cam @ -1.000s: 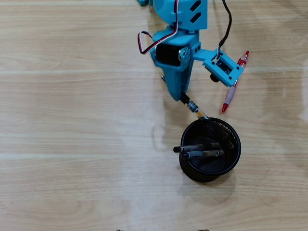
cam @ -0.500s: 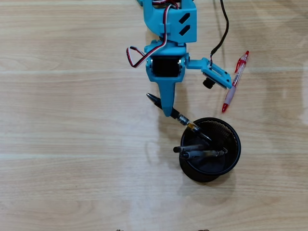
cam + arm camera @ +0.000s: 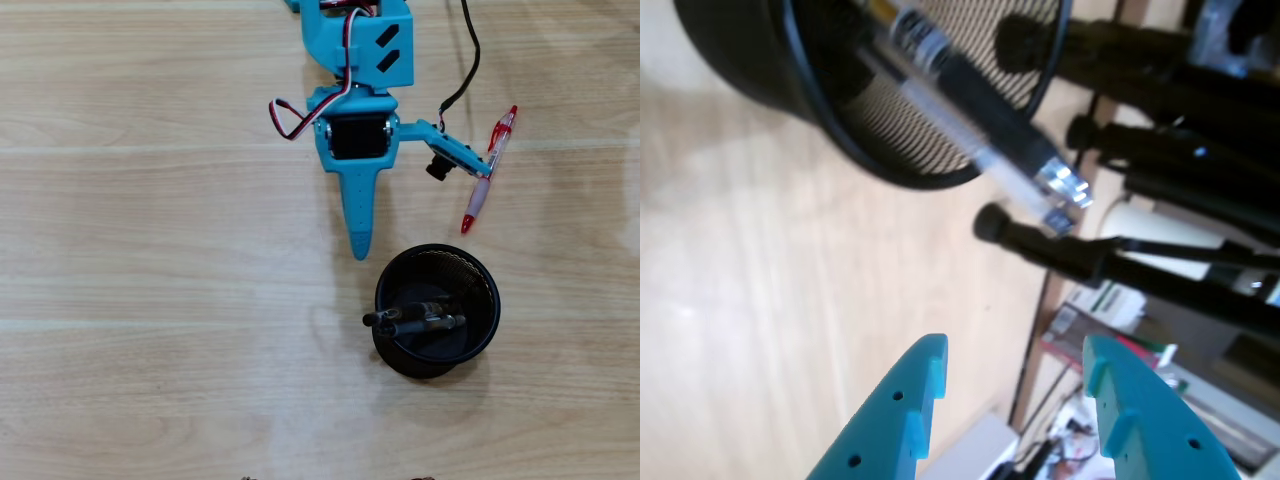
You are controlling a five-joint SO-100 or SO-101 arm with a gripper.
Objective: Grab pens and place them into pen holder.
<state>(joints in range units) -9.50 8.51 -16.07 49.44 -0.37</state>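
Bright, even light fills the overhead view, the pale table (image 3: 150, 250) sharp edge to edge with a faint sheen left of the holder and only soft, short shadows under the arm (image 3: 358, 120) and around the holder (image 3: 436, 310). The wrist view is much rougher: the holder (image 3: 770, 70) and the clear pen (image 3: 970, 110) up close are smeared and out of focus, with small hot glints on the pen's metal tip. The table there washes out pale at left, the background at right sits dim and blurry, and only the fingers (image 3: 895, 420) look fairly crisp.
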